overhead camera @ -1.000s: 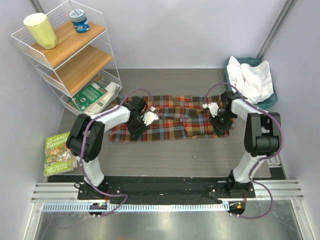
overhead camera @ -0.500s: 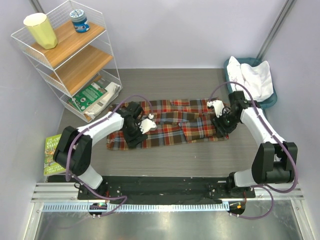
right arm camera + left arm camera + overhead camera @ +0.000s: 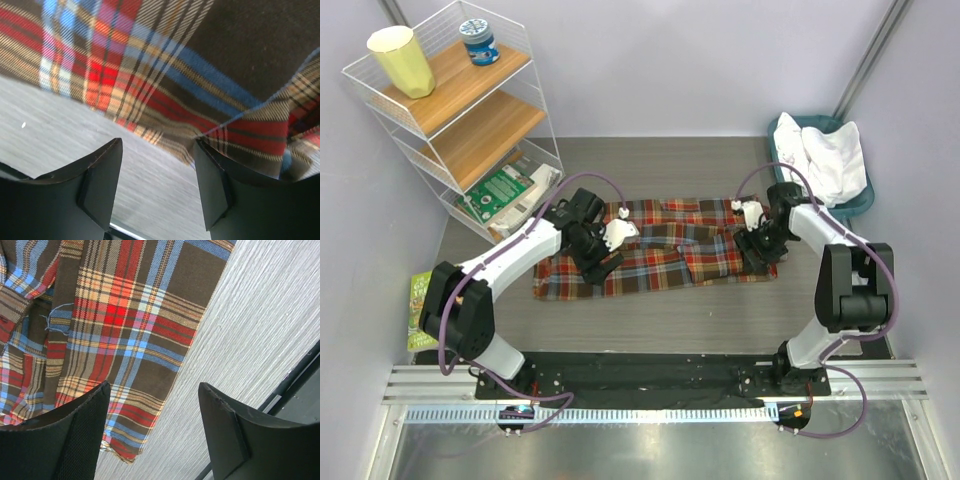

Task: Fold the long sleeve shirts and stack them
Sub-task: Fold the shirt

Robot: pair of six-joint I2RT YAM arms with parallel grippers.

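Beneath the left pincer (image 3: 152, 392), whose 2 fingers stand apart and hold nothing, the plaid shirt (image 3: 670, 255) lies flat, its hem corner ending between the fingers where bare bench (image 3: 650, 325) begins. Under the right pincer (image 3: 157, 147), also apart and empty, the other end of the same shirt shows its edge, though that view is blurred. Compared with 1 second ago, the whole garment has slid toward the arms' bases and a little to the left; over the last half second the cloth has kept its place while both arms have shifted above it. By that reading the drag is finished and both pincers have let go, leaving the shirt as a long band running from one pincer to the other, sleeves apparently laid inward. Folding seems only partly done: the band likely needs at least 1 more fold across its length. Beyond and outward of the right pincer, the white shirt (image 3: 830, 160) sits heaped in the teal basket (image 3: 861, 205), untouched, so stacking looks some way off.
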